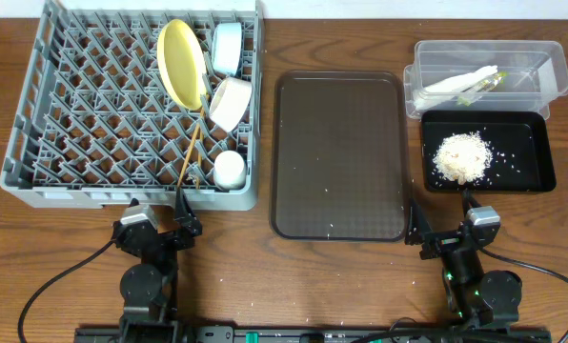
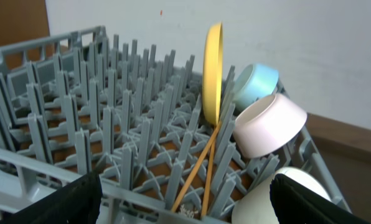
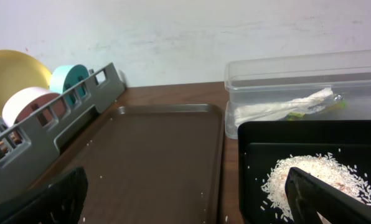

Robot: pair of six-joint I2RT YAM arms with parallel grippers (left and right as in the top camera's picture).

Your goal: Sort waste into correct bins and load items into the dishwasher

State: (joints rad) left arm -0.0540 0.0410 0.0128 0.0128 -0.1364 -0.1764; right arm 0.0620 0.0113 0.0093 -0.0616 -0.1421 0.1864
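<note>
Grey pegged plastic dish rack [image 1: 103, 114], far-left corner | thin wooden chopsticks [image 1: 192, 148] part-hidden within it | left gripper [image 2: 185, 190], right gripper [image 3: 185, 193]: fingers spread apart

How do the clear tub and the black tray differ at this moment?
The clear tub is see-through and taller-walled; the black tray is opaque and shallow. The tub holds a white napkin and a green-yellow wrapper; the tray holds a heap of rice-like crumbs. The tub sits farther back. Both are rectangular, similar in footprint, beside the brown tray.
</note>
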